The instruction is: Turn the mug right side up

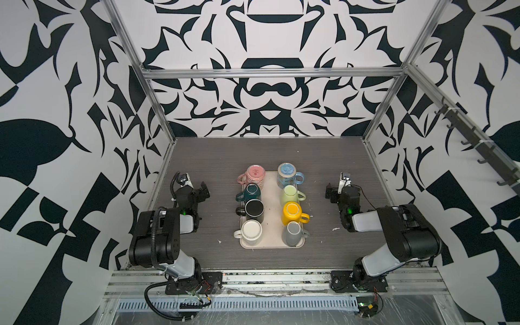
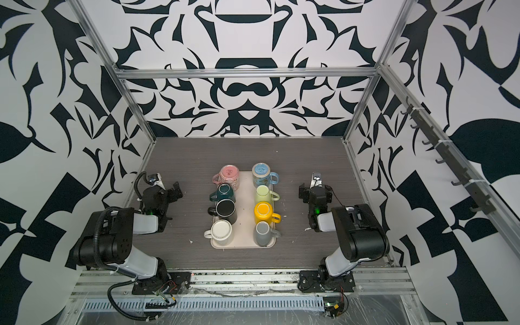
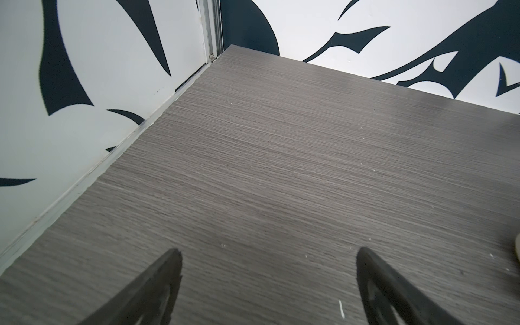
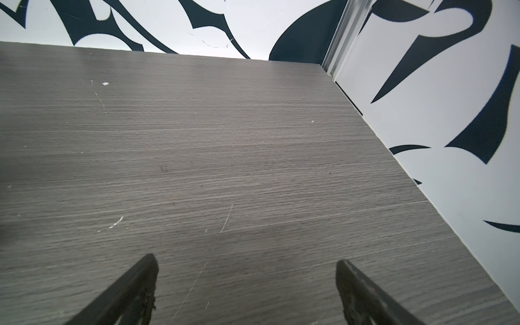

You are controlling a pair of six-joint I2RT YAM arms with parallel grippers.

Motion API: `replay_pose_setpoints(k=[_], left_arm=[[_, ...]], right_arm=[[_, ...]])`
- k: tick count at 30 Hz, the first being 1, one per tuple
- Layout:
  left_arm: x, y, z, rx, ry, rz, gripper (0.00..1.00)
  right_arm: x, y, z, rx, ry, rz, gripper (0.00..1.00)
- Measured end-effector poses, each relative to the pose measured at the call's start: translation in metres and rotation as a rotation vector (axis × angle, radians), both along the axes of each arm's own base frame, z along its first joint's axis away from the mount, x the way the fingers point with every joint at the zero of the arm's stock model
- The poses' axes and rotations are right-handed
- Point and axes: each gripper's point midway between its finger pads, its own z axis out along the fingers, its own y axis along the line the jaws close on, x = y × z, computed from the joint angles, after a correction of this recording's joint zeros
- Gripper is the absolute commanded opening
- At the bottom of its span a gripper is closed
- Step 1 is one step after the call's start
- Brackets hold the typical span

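Note:
Several mugs stand in two rows on a beige tray in the middle of the table, and all look bottom up. In both top views they include a pink mug, a yellow mug and a white mug. My left gripper hangs left of the tray, open and empty. Right of the tray, my right gripper is also open and empty. Both wrist views show only bare table between the fingers.
Patterned walls with aluminium posts close the grey wood-grain table on three sides. A rail of hooks runs along the right wall. Small white flecks lie on the table. Both arm bases sit on the front rail.

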Motion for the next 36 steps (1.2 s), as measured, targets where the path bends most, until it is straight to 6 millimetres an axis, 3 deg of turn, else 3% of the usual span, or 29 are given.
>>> replay_pose_setpoints(k=[5, 7, 10, 14, 17, 21, 26, 32, 36], left_arm=[[-0.003, 0.005, 0.004, 0.008, 0.0, 0.032, 0.99], [-0.007, 0.01, 0.013, 0.012, 0.003, 0.063, 0.99], [-0.007, 0.014, 0.049, 0.014, -0.043, 0.085, 0.99], [-0.01, 0.013, 0.116, -0.012, -0.166, 0.093, 0.99], [-0.017, 0.009, 0.145, -0.069, -0.197, 0.089, 1.0], [-0.024, -0.005, 0.161, -0.198, -0.169, 0.051, 1.0], [-0.031, -0.026, 0.161, -0.404, -0.097, 0.008, 0.99], [-0.034, -0.048, 0.158, -0.689, -0.032, -0.002, 0.99], [-0.033, -0.058, 0.152, -0.849, 0.001, 0.016, 0.98]], right_arm=[[-0.003, -0.002, -0.002, -0.004, 0.039, -0.011, 0.9], [-0.002, -0.005, 0.01, -0.014, 0.067, -0.028, 0.89], [0.012, -0.005, 0.055, -0.014, 0.032, -0.043, 0.84], [0.019, -0.001, 0.12, 0.03, -0.023, -0.056, 0.81], [0.008, 0.004, 0.144, 0.09, -0.008, -0.065, 0.8], [-0.009, 0.014, 0.149, 0.23, 0.082, -0.084, 0.75], [-0.021, 0.037, 0.143, 0.505, 0.201, -0.111, 0.61], [-0.019, 0.08, 0.12, 0.887, 0.309, -0.122, 0.61], [-0.02, 0.098, 0.099, 1.102, 0.35, -0.183, 0.6]])
